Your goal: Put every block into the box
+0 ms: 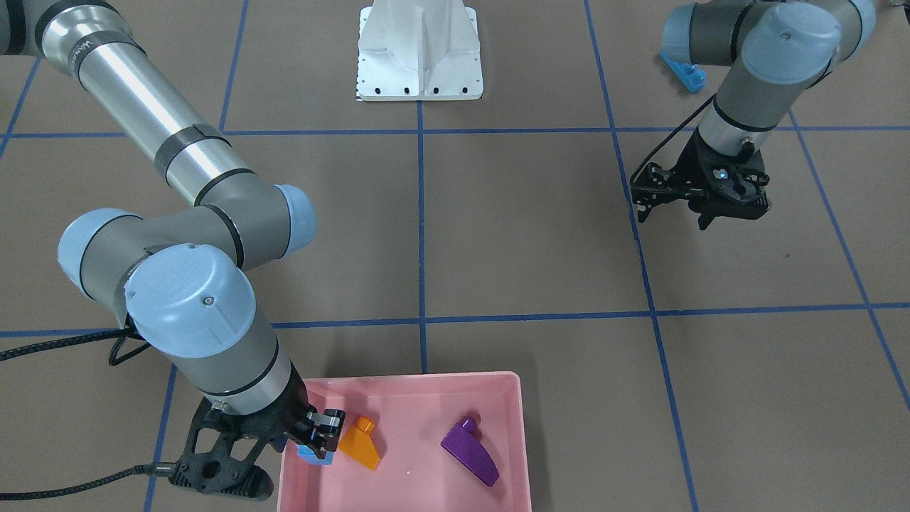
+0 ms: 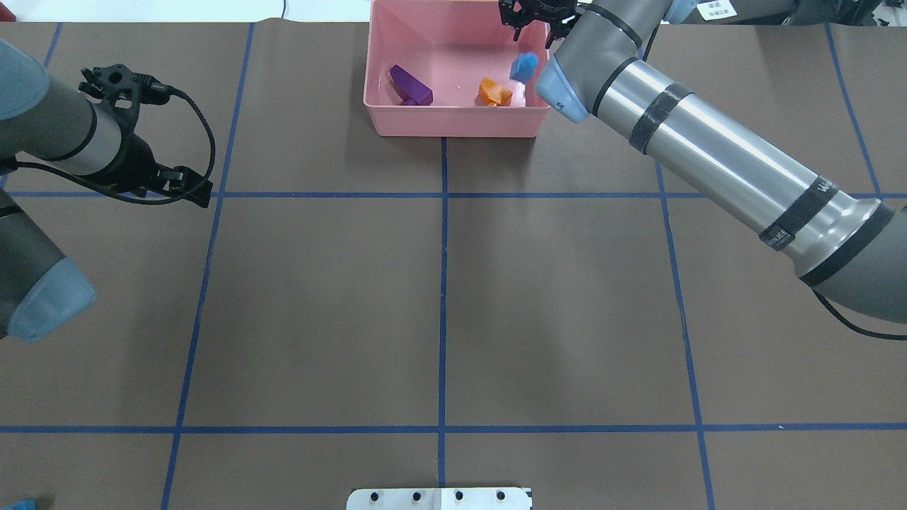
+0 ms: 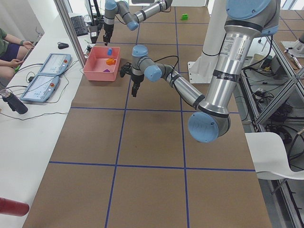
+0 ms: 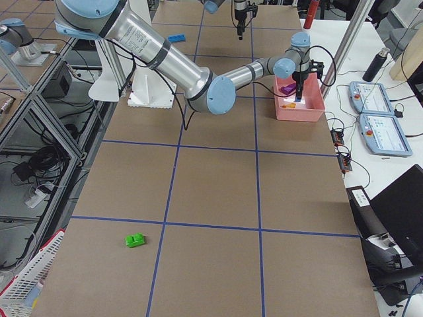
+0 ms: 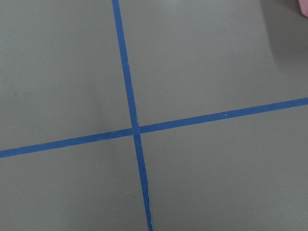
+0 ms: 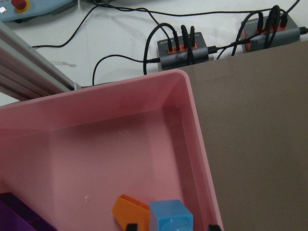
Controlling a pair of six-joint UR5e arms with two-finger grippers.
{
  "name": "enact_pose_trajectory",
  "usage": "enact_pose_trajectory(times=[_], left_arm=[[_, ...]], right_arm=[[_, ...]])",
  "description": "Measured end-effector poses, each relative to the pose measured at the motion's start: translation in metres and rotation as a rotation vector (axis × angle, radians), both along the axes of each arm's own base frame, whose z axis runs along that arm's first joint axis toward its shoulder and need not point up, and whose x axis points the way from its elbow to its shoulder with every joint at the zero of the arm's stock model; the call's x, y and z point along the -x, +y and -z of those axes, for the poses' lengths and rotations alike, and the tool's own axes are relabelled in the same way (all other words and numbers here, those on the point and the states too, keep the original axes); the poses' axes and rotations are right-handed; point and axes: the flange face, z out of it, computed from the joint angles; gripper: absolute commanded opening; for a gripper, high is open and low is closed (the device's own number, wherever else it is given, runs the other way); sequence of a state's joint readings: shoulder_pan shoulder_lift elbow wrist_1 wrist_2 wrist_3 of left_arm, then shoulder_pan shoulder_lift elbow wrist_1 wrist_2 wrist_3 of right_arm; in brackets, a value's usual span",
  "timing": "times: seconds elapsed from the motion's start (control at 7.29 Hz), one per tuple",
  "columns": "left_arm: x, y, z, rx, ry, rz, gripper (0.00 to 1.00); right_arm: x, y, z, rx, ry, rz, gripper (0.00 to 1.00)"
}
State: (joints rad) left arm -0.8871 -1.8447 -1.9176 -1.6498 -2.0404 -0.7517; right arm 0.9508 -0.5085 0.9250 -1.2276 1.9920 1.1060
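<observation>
The pink box (image 1: 426, 384) holds the orange sloped block (image 1: 361, 442), the purple wedge (image 1: 469, 451) and the small blue cube (image 1: 315, 451). My right gripper (image 1: 321, 435) hangs above the box near its wall. In the right wrist view its fingertips (image 6: 131, 226) stand apart on either side of the cube (image 6: 171, 216) without touching it. My left gripper (image 1: 700, 213) hovers open and empty over bare table, far from the box. The long blue bar (image 1: 682, 71) lies behind the left arm, near the robot. The green block (image 4: 135, 240) lies far off on the robot's right.
The white robot base (image 1: 419, 53) stands at the middle of the near edge. Blue tape lines (image 5: 132, 129) grid the brown table. Cable hubs (image 6: 183, 48) sit just beyond the box's far wall. An operator desk with tablets (image 3: 47, 76) runs along the far side.
</observation>
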Motion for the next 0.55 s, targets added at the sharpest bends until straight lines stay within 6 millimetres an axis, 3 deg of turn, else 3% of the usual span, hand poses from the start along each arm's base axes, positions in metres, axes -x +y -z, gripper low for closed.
enact_pose_trajectory(times=[0.27,0.41,0.55], left_arm=[[0.003,0.004,-0.005,0.008,-0.006,0.0,1.0],[0.009,0.01,-0.014,0.015,-0.017,0.003,1.0],[0.023,0.026,-0.03,0.027,-0.035,0.003,1.0]], right_arm=[[-0.025,0.019,0.03,0.009,0.072,0.059,0.99],[-0.043,0.036,0.036,0.011,0.091,0.083,0.99],[-0.067,0.054,0.027,0.004,0.089,0.105,0.99]])
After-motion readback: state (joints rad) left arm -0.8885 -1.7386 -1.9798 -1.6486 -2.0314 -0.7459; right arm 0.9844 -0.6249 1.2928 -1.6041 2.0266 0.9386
